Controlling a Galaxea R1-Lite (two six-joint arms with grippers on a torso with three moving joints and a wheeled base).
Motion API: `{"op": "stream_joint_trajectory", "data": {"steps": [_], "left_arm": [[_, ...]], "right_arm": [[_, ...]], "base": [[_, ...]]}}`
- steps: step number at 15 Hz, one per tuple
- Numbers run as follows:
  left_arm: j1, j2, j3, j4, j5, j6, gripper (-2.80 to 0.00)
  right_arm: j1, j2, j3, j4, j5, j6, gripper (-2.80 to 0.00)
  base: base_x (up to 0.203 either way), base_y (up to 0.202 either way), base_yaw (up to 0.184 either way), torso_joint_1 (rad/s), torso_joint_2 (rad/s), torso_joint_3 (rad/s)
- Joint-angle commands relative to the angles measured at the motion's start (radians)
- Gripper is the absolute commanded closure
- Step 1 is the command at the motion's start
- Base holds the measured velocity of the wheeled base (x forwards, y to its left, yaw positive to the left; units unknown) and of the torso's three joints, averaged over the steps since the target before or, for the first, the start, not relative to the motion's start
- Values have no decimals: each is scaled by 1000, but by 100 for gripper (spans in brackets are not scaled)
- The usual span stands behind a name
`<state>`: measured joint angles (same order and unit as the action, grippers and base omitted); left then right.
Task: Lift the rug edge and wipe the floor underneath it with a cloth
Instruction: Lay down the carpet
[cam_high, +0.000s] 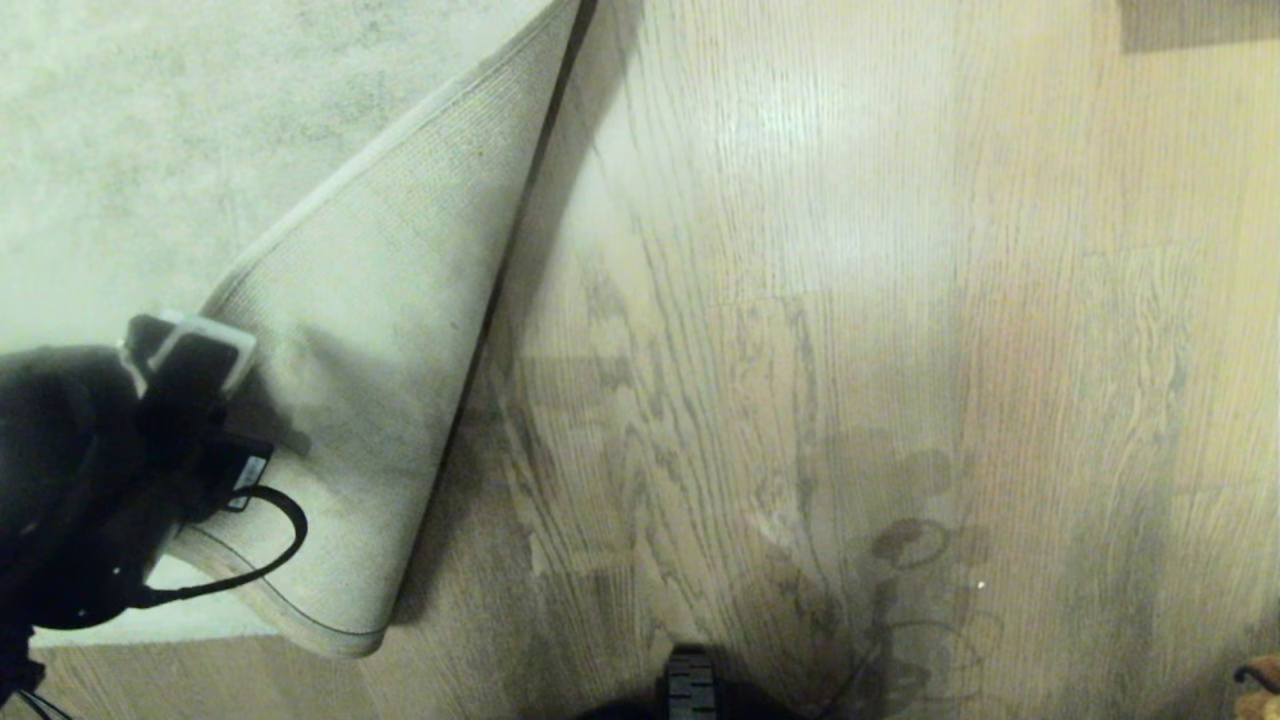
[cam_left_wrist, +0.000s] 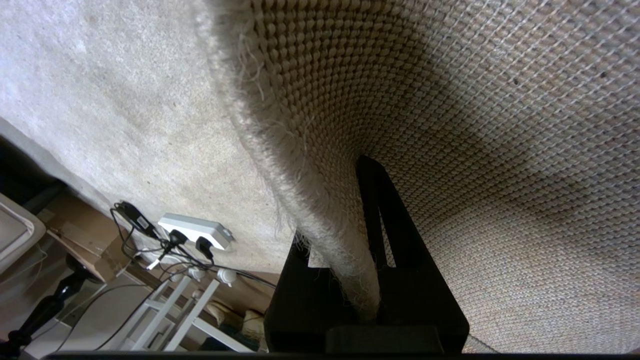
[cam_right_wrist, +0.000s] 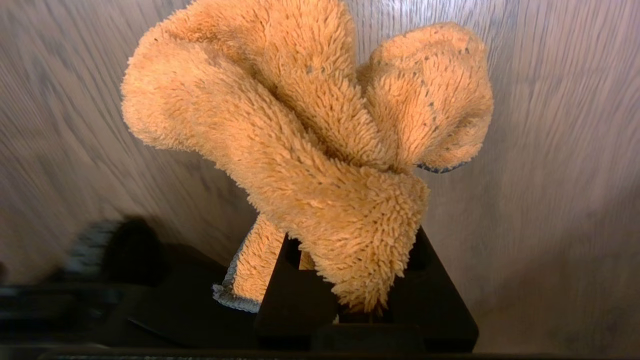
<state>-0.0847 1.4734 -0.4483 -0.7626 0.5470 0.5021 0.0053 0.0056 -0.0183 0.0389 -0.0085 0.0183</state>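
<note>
Left end effector sits at the middle left of the head view, its jaws narrowed tight onto the rug edge, and the left wrist view shows the rug's thick, frayed border pinched right between the two black fingers. The corner is folded up and over, woven beige backing facing the camera, a long triangle running from the top centre of the frame down to the lower left. So the lifting half of the job looks done. The floor, pale wood-grain planks, lies bare across the centre and right of the head view, including the strip beside the raised fold. The right end effector is outside the head view; its own wrist camera shows it clamped narrowly on the cloth, a fluffy orange rag bunched above the jaws, with planks blurred behind it. Whether the cloth touches the boards here cannot be told. Judging by this, what may remain is wiping near the fold and lowering the rug again.
</note>
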Motion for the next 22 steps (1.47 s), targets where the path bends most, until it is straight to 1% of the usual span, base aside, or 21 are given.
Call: {"op": "stream_joint_trajectory", "data": {"steps": [1,6,14,19,22], "left_arm": [[0,-2,2,-4,4,3,0],[-1,-10,28,-6,4,3,0],[0,-22,35,-4,4,3,0],[3,-40,74,-5,2,-6,0],[-17,-39,80,-5,1,-13,0]], "right_arm": [[1,-4,3,-1,-1,5,0],[1,-4,3,-2,-1,11,0],[1,-4,3,-2,-1,11,0],[1,-4,3,-2,0,11,0],[1,-4,3,-2,-1,11,0]], "base": [[0,0,0,0,0,0],[0,0,0,0,0,0],[0,0,0,0,0,0],[0,0,0,0,0,0],[0,0,0,0,0,0]]}}
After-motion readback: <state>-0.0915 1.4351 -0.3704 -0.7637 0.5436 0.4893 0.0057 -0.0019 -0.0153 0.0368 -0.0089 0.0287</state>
